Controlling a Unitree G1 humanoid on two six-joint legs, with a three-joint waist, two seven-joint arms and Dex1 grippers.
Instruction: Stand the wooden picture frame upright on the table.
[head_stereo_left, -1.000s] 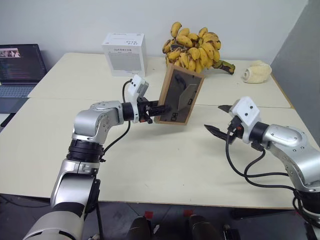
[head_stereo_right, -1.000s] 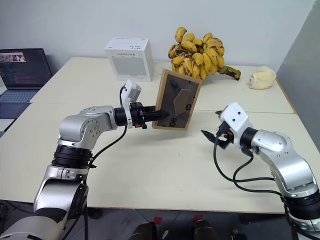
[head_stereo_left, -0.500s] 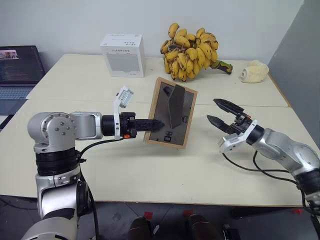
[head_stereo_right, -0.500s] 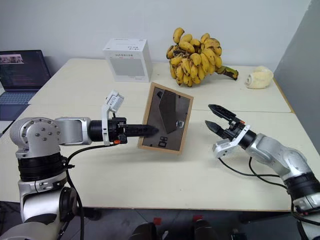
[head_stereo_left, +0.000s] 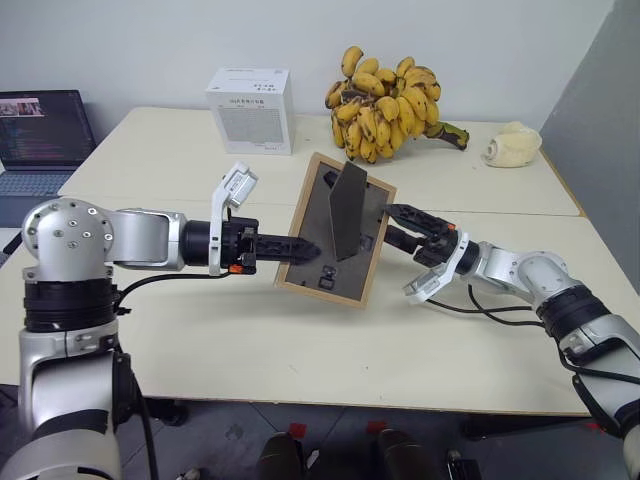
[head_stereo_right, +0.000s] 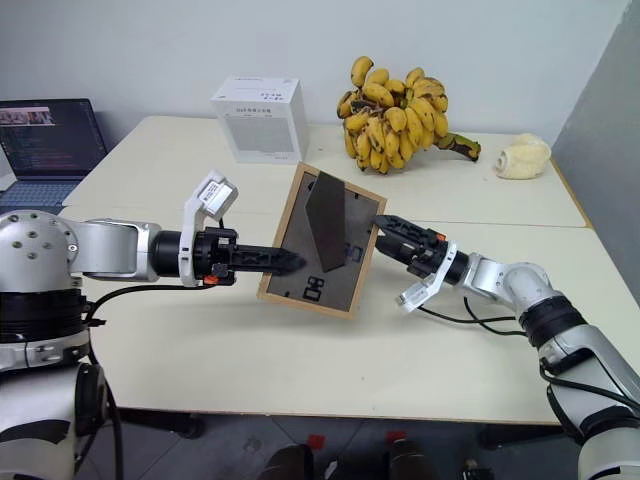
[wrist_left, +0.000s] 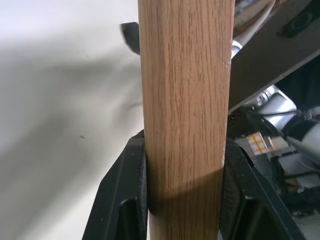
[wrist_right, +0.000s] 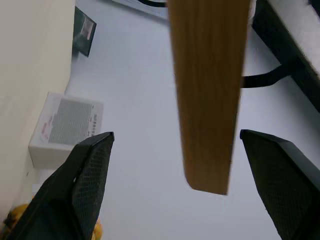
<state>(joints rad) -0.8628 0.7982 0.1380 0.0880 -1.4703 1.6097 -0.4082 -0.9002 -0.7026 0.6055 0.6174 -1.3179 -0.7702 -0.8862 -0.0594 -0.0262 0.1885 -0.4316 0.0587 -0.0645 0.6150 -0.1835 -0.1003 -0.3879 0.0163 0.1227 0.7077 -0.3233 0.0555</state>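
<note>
Off the tabletop's left edge a laptop (head_stereo_left: 40, 135) sits open on a lower surface. Toward the far edge of the table (head_stereo_left: 180, 330) stands a white box (head_stereo_left: 250, 110), and further along that edge lie a big bunch of bananas (head_stereo_left: 385, 105) and a pale lumpy object (head_stereo_left: 513, 143) near the far right corner.

Over the middle of the table, the left gripper (head_stereo_left: 300, 247) reaches in from the left and has its two black fingers (wrist_left: 125, 195) clamped on the left edge of the wooden picture frame (head_stereo_left: 335, 230). That frame hangs tilted above the table, its dark back panel toward me and the prop stand (head_stereo_left: 347, 210) swung out from it; I cannot tell whether its lowest corner touches the surface.

From the right, the right gripper (head_stereo_left: 398, 222) comes in with its jaws spread wide, one finger on either side of the frame's right edge, gripping nothing; whether a finger touches the wood I cannot tell.
</note>
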